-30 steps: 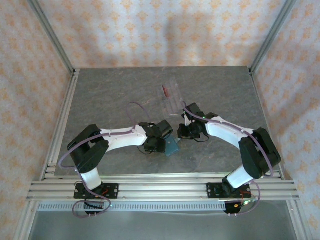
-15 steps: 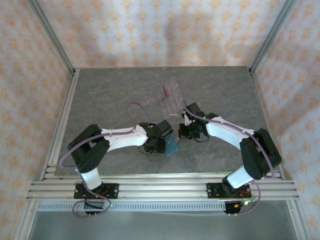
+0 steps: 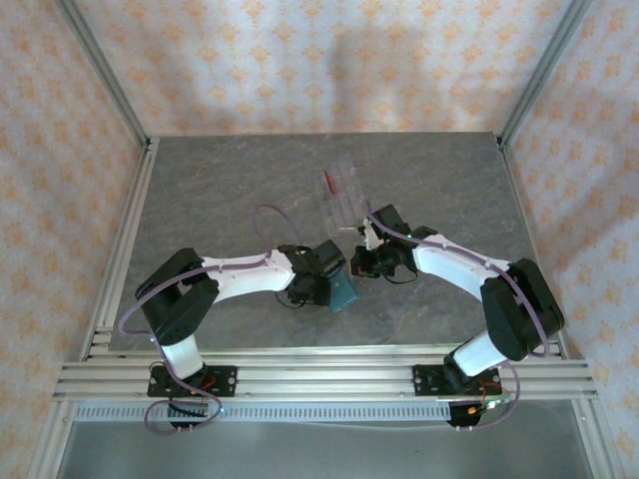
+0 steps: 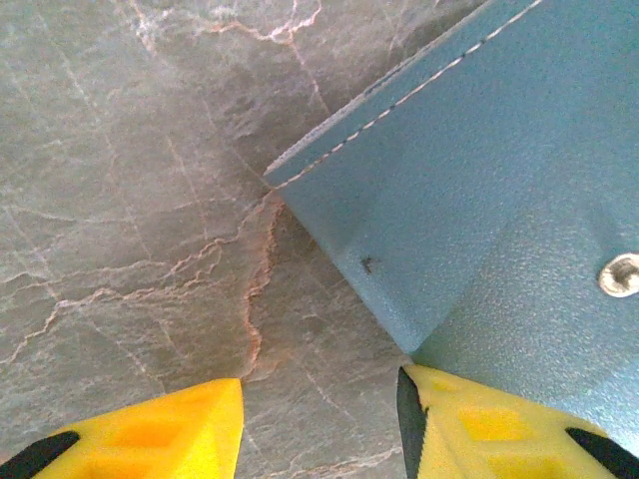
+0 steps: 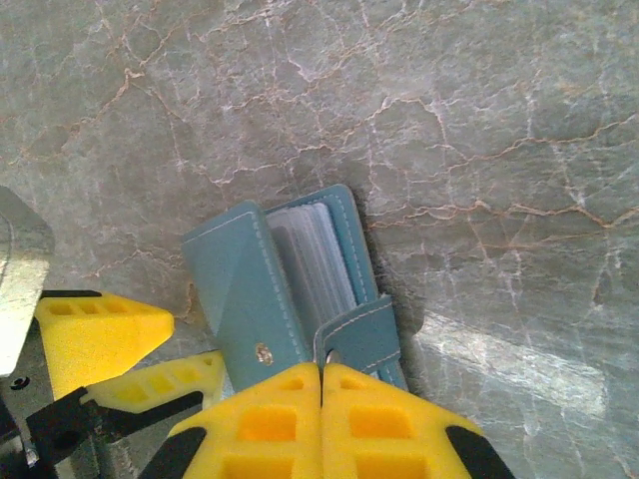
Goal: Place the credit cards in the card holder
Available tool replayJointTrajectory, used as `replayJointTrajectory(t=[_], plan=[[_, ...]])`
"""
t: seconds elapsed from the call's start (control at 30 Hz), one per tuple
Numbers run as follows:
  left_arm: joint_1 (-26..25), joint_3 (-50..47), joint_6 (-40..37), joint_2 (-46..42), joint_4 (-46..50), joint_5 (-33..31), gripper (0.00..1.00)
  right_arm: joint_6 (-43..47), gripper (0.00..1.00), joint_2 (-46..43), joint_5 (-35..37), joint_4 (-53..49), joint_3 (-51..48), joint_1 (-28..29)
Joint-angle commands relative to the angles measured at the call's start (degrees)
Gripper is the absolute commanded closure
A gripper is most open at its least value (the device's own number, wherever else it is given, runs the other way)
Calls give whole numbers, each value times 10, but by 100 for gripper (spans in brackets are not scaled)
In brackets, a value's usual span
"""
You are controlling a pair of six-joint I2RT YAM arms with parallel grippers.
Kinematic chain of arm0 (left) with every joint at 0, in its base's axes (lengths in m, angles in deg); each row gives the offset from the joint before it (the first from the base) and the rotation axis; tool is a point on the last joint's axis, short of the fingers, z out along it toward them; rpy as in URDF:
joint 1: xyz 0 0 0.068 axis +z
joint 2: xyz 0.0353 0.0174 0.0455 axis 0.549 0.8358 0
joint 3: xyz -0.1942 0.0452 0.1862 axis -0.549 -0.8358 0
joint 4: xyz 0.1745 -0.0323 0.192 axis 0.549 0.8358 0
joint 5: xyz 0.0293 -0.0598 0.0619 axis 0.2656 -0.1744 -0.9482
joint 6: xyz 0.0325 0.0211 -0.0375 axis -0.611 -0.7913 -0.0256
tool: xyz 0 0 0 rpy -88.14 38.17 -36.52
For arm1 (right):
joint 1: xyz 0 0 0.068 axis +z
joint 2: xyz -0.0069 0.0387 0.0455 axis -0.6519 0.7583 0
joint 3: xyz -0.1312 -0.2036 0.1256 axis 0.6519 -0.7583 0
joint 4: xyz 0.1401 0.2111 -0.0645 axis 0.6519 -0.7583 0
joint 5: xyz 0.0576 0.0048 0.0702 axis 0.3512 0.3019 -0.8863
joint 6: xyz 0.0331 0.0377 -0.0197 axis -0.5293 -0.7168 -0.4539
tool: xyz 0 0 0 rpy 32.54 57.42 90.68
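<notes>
The teal card holder (image 5: 250, 289) lies on the table, partly open, with its clear sleeves (image 5: 315, 254) showing. My right gripper (image 5: 320, 371) is shut, its tips above the holder's raised snap strap (image 5: 361, 331). My left gripper (image 4: 319, 399) is open, and its right finger (image 4: 499, 429) rests against a corner of the holder's cover (image 4: 499, 170). Seen from the top, the holder (image 3: 344, 293) sits between the left gripper (image 3: 327, 289) and the right gripper (image 3: 361, 264). A dark red credit card (image 3: 327, 181) and a clear plastic tray lie farther back on the table.
The grey marbled table (image 3: 220, 200) is bounded by aluminium rails (image 3: 130, 230) at the left and a rail frame along the near edge. A purple cable (image 3: 268, 215) loops over the left arm. The two wrists are close together near the centre.
The right gripper has shifted slightly left toward the card holder. The left arm and the holder have hardly moved.
</notes>
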State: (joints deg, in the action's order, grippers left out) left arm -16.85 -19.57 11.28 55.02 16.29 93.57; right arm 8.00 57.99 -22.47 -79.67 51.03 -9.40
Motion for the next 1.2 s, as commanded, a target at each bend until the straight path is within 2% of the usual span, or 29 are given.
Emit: replayJointTrajectory(t=[0.0,0.4,0.7,0.97,1.17], plan=[[11,3,5,-35,8,-9,55,-3,100,-14,-12,8,-10,-3],[72,23,-3,-22,6,-18,61,1,100,-19,-19,9,-14,-3],[67,70,-23,42,8,-8,62,1,100,-16,-27,12,-13,-3],[50,62,-16,71,-3,-8,63,-1,100,-10,-39,20,-13,-3],[41,54,-7,71,-14,-4,63,-13,100,2,-78,47,-17,0]])
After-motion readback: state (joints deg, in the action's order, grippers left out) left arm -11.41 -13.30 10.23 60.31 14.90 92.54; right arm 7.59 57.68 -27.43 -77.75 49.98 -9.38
